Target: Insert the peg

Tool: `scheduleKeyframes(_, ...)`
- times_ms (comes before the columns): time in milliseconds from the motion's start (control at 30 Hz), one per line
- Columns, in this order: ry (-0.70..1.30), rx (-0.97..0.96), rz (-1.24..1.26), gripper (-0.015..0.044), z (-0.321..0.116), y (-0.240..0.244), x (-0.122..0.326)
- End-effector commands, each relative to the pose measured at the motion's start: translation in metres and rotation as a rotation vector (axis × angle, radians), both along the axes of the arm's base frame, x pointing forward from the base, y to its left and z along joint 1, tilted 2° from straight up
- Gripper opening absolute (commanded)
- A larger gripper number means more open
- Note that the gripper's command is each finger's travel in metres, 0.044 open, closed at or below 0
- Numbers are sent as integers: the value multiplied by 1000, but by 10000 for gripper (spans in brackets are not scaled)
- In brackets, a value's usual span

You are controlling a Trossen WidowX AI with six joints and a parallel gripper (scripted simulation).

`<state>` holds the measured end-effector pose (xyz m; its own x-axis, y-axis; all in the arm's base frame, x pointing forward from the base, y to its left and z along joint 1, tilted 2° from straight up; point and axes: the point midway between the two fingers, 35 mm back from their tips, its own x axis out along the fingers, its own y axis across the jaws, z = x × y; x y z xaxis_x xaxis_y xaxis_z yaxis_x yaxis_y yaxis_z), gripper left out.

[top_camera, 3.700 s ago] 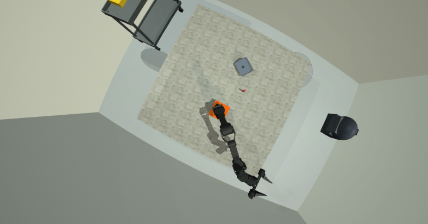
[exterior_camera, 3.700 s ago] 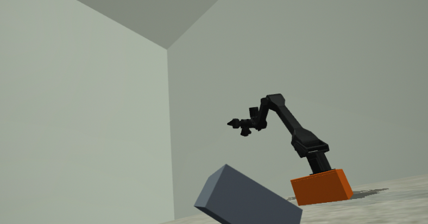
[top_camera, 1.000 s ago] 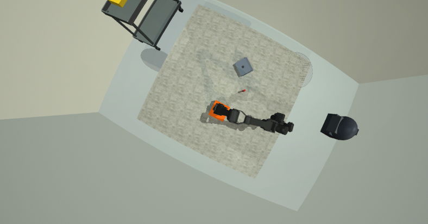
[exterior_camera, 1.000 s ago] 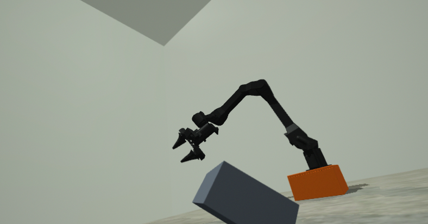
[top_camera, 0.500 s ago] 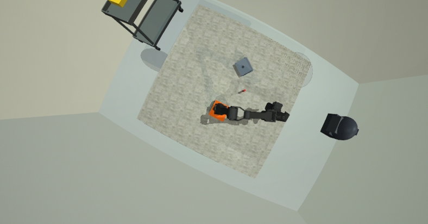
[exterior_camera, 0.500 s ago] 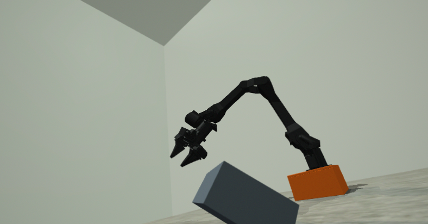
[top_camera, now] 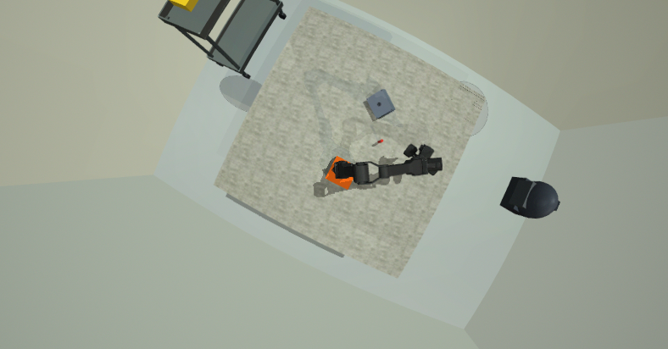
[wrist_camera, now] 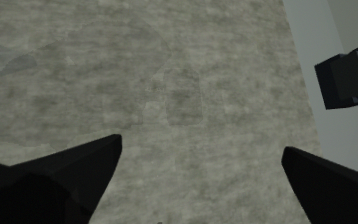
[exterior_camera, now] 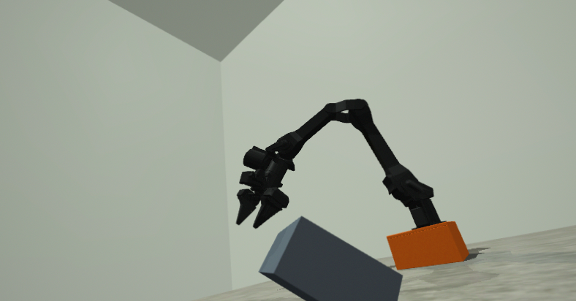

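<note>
Red peg (top_camera: 380, 141) visible from top, unseen in wrist view.

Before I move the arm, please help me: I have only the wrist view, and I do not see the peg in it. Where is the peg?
Observer: In the top view the peg has a red end and is on the table, between the panel block and the arm.
Operator: Thank you. And the hole, is it free?
Observer: Yes, the top view shows the dark hole in the block's face with no peg in it.
Operator: Is my tool already low at the table?
Observer: No. The exterior view shows its fingertips pointing downward but held above the table, with nothing between them.
</note>
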<state>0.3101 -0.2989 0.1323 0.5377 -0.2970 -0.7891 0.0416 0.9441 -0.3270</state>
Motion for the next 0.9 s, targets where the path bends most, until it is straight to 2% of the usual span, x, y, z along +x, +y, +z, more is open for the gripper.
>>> scheduleKeyframes(0,29,58,-27,440,-9,18,1)
scheduleKeyframes(867,300,358,-230,440,-53,152,-11)
